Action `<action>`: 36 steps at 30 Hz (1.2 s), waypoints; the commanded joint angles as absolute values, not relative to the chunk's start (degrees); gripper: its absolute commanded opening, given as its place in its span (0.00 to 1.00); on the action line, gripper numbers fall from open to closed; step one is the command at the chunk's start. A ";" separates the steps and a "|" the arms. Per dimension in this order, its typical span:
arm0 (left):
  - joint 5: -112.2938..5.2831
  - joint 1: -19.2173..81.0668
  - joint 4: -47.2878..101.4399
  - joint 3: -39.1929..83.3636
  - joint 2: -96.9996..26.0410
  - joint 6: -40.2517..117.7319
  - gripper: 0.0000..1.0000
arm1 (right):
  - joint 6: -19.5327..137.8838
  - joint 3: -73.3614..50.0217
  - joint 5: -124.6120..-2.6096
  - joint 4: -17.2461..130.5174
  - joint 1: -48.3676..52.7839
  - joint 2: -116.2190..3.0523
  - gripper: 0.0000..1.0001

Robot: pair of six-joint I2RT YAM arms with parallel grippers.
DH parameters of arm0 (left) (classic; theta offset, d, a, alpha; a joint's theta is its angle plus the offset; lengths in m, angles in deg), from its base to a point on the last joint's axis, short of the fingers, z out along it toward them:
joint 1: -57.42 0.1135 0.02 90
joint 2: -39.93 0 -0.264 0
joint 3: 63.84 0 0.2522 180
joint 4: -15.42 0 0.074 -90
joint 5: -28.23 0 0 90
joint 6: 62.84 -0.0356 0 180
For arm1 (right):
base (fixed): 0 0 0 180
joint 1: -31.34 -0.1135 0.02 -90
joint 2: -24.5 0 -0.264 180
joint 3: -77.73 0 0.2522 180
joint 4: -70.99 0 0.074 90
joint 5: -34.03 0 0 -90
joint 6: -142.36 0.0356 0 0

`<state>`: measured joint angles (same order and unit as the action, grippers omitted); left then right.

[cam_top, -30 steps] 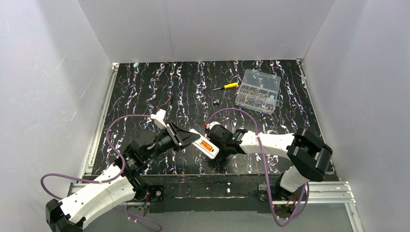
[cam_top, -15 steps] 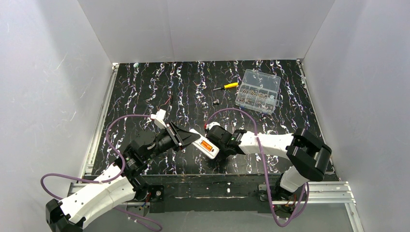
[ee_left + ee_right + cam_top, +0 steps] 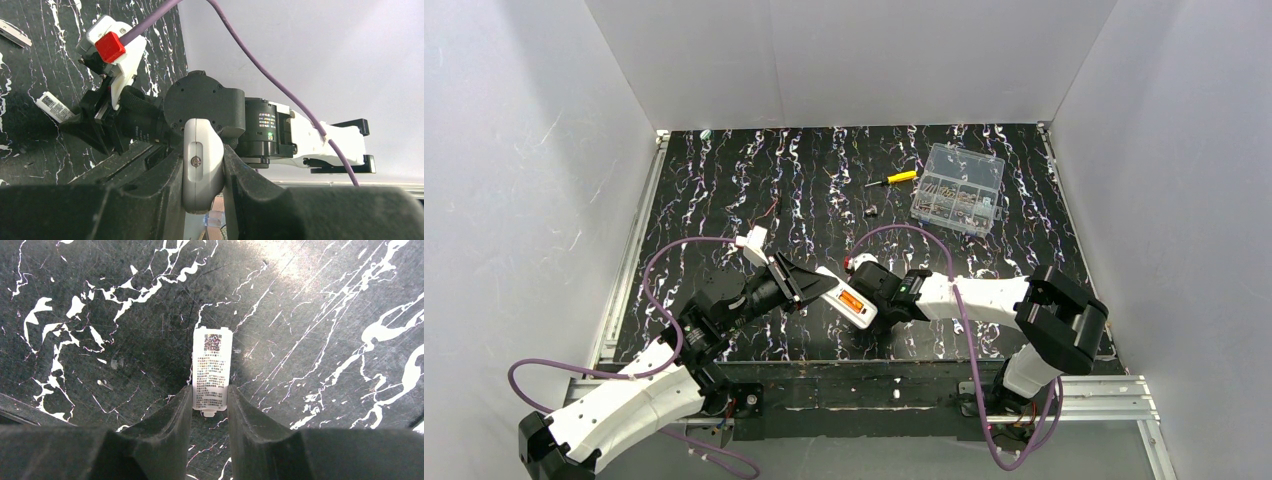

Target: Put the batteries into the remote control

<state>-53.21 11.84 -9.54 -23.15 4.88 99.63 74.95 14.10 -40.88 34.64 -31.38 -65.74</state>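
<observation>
White arm shells, black joints, purple cables, black left hand, black right hand

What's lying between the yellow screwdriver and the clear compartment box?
Nothing. In the top view, the strip of table between the yellow screwdriver and the clear compartment box is bare.

The clear box holds parts too small to tell, and the remote control is half hidden.

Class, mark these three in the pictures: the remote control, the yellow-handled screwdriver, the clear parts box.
remote control (image 3: 204, 175): left wrist view, its rounded white end.
screwdriver (image 3: 902, 177): top view, the yellow handle.
parts box (image 3: 970, 157): top view, its far rim.
</observation>
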 commanded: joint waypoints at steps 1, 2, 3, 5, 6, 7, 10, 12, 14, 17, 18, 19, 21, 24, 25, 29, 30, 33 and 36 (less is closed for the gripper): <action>-52.81 11.68 -14.24 -21.86 5.81 99.63 0.00 | 75.26 14.16 -39.35 30.36 -31.54 -67.31 0.35; -52.78 11.64 -14.32 -21.83 5.85 99.59 0.00 | 75.26 14.24 -39.39 30.42 -31.61 -67.33 0.37; -52.80 11.70 -14.25 -21.79 5.85 99.58 0.00 | 75.40 14.24 -39.47 30.29 -31.57 -67.30 0.39; -52.74 11.71 -14.24 -21.78 5.87 99.63 0.00 | 75.68 14.39 -39.67 30.27 -31.57 -67.22 0.43; -52.79 11.65 -14.30 -21.79 5.77 99.59 0.00 | 75.79 14.36 -39.77 30.21 -31.56 -67.13 0.44; -52.71 11.71 -14.32 -21.78 5.68 99.64 0.00 | 75.89 14.46 -39.86 30.16 -31.51 -67.16 0.44; -52.70 11.69 -14.49 -21.70 5.46 99.68 0.00 | 76.55 14.54 -40.14 29.92 -31.51 -67.01 0.45; -52.63 11.69 -14.74 -21.70 5.24 99.74 0.00 | 76.87 14.65 -40.56 29.98 -31.60 -67.04 0.45; -52.49 11.71 -14.93 -21.65 5.06 99.85 0.00 | 77.10 14.70 -40.85 29.85 -31.53 -67.13 0.45; -52.44 11.70 -14.76 -21.69 5.08 99.93 0.00 | 77.48 14.66 -41.50 29.89 -31.52 -67.10 0.46; -52.43 11.68 -14.76 -21.70 5.16 99.93 0.00 | 77.58 14.70 -41.75 29.90 -31.53 -67.02 0.47; -52.46 11.68 -14.80 -21.65 5.15 99.93 0.00 | 77.64 14.76 -41.93 29.96 -31.56 -66.97 0.48; -52.53 11.69 -14.77 -21.56 5.06 99.85 0.00 | 77.91 14.87 -42.20 29.94 -31.52 -66.78 0.50; -52.47 11.70 -15.10 -21.53 4.80 99.93 0.00 | 77.97 15.01 -42.59 30.11 -31.55 -66.58 0.52; -52.45 11.66 -15.11 -21.47 4.75 99.93 0.00 | 78.00 15.06 -42.71 30.15 -31.51 -66.65 0.52; -52.29 11.66 -15.03 -21.27 4.60 99.93 0.00 | 77.78 14.96 -43.36 30.29 -31.52 -67.02 0.45; -52.32 11.70 -14.95 -21.26 4.60 99.93 0.00 | 77.83 14.88 -43.56 30.24 -31.51 -67.15 0.43; -52.33 11.64 -15.15 -21.27 4.45 99.86 0.00 | 77.91 14.79 -43.68 30.00 -31.63 -67.26 0.40; -52.19 11.69 -15.51 -21.26 4.13 99.98 0.00 | 78.04 14.91 -43.46 29.73 -31.51 -67.13 0.39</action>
<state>-53.19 11.84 -9.96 -23.15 3.92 99.82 77.66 14.10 -42.25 34.23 -31.27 -65.72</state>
